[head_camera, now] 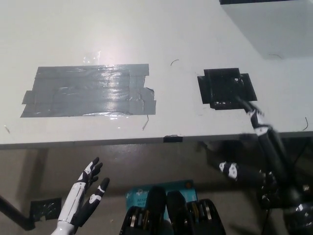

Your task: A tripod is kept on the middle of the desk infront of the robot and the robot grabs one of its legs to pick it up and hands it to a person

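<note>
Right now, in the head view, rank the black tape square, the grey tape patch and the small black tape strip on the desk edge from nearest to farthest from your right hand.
From the right hand:
1. Black tape square, just above it.
2. Small black tape strip, on the desk edge, toward the middle.
3. Grey tape patch, far across on the left.
</note>
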Tool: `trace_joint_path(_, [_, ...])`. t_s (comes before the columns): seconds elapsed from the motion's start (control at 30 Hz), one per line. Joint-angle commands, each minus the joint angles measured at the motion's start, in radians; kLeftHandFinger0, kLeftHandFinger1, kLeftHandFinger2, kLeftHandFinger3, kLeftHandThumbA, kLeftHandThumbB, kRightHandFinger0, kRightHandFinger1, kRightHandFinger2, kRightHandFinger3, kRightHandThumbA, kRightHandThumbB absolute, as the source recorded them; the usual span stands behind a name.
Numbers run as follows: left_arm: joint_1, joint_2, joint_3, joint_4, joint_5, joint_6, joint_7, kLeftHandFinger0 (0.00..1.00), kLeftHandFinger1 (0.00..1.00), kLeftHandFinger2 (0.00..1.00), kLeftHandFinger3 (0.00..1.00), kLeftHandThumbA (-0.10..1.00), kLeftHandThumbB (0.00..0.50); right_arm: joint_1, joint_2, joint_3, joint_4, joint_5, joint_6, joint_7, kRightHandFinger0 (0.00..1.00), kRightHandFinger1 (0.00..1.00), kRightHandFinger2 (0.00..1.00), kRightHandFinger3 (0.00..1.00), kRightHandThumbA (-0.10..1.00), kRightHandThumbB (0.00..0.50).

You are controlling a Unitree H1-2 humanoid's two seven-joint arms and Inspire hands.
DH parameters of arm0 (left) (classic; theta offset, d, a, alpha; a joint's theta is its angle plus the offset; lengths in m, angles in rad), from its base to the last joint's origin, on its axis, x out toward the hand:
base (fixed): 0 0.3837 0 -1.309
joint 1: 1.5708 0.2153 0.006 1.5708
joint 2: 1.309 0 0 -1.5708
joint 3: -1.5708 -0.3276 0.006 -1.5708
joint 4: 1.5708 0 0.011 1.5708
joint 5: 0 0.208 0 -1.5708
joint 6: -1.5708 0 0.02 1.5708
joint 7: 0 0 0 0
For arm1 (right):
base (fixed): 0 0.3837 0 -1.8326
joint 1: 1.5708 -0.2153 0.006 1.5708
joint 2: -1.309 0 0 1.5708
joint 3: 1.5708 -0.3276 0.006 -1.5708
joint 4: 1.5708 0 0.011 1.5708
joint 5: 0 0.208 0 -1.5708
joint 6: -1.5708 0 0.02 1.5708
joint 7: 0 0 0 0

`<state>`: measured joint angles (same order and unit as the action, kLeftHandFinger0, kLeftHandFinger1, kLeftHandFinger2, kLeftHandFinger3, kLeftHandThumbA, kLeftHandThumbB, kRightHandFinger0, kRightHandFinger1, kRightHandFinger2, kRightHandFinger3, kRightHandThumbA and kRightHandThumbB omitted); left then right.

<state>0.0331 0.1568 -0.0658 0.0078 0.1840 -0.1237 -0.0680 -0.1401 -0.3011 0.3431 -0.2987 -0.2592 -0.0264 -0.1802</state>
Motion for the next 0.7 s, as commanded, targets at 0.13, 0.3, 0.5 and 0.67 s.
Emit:
trace_joint_path(0.13, [-0.018, 0.015, 0.013, -0.017, 0.013, -0.041, 0.018, 1.00, 1.00, 1.00, 1.00, 0.83, 0.026, 0.040, 0.211, -0.143, 0.224, 0.358, -0.096, 0.071, 1.00, 1.00, 1.00, 1.00, 0.91, 0.117])
trace_joint_path(0.3, [-0.016, 0.013, 0.012, -0.015, 0.022, -0.042, 0.021, 1.00, 1.00, 1.00, 1.00, 0.83, 0.021, 0.042, 0.212, -0.159, 0.254, 0.344, -0.063, 0.121, 1.00, 1.00, 1.00, 1.00, 0.92, 0.119])
trace_joint_path(0.5, [-0.015, 0.010, 0.016, -0.018, 0.022, -0.030, 0.020, 1.00, 1.00, 1.00, 1.00, 0.83, 0.029, 0.029, 0.198, -0.159, 0.283, 0.312, -0.026, 0.173, 1.00, 1.00, 1.00, 1.00, 0.98, 0.156])
trace_joint_path(0.67, [0.016, 0.003, 0.015, -0.029, 0.016, -0.034, 0.019, 1.00, 1.00, 1.00, 1.00, 0.82, 0.028, 0.060, 0.196, -0.158, 0.276, 0.308, -0.017, 0.200, 1.00, 1.00, 1.00, 1.00, 0.95, 0.161])
